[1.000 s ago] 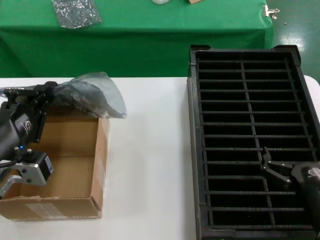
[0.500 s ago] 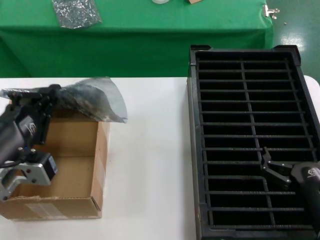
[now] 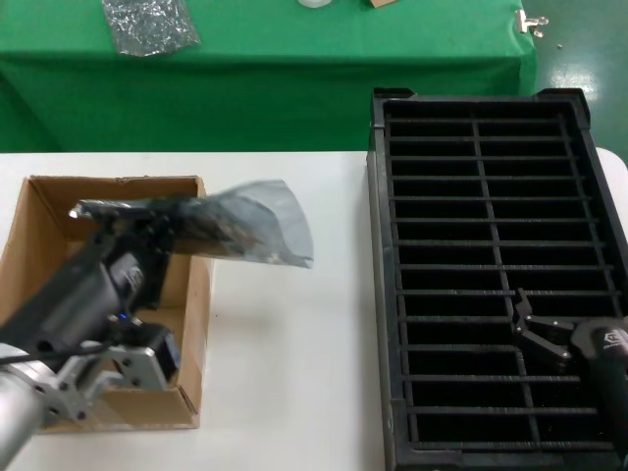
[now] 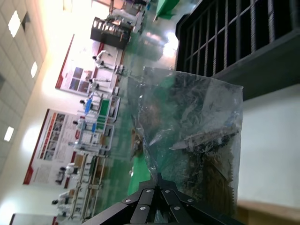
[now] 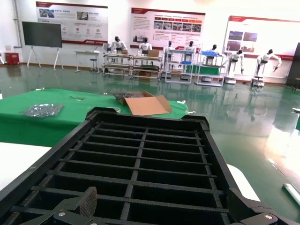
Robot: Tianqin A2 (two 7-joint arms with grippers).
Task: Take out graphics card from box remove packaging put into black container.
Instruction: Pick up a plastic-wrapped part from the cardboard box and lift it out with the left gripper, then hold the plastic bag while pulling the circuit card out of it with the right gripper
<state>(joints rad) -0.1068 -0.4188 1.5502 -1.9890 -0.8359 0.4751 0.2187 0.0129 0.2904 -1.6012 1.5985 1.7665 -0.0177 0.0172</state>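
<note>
Left pincer pinched the packaging, card probably inside, above the box. Right pincer sat spread over the black container.

The bag is grey, see-through and shiny with a wrinkled surface, and the card inside it looks dark green-black, though the plastic blurs it. The box is plain brown cardboard, the tray is black with a grid of thin ribs, and the counter is white. Behind it lies a green cloth with a smaller silvery-grey bag on it.
</note>
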